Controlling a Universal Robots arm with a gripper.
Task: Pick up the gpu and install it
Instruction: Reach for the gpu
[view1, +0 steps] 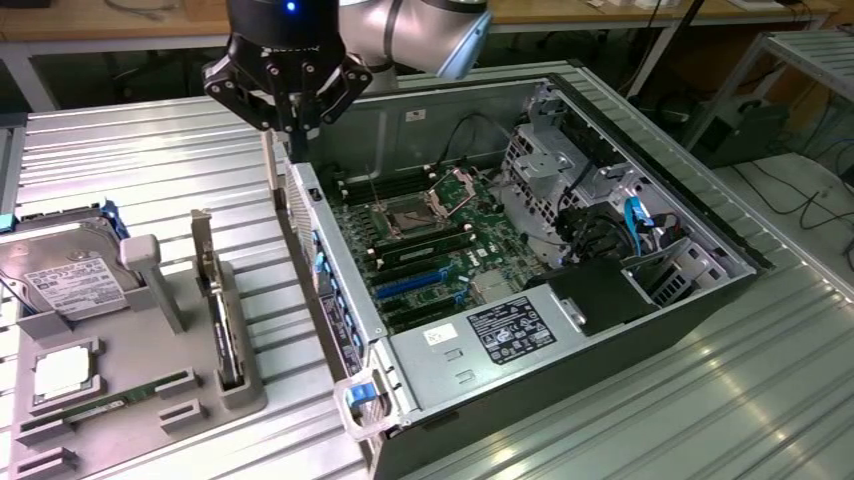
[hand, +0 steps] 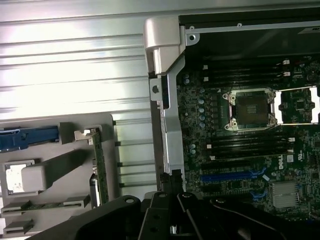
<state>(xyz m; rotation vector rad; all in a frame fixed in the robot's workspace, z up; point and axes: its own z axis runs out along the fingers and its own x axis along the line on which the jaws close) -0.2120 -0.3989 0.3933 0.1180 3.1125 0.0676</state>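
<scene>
Bare table (view1: 147, 170) between gpu (view1: 224, 330) and case (view1: 310, 250)

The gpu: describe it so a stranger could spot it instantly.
Find the grey parts holder at the exterior view's left, beside the open computer case. The gpu is the thin dark card standing on edge in its slot nearest the case; unlike the silver hard drive, it carries a silver bracket strip.

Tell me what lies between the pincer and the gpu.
In the exterior view, bare ribbed table top separates the pincer from the gpu standing upright in its grey holder.
</scene>
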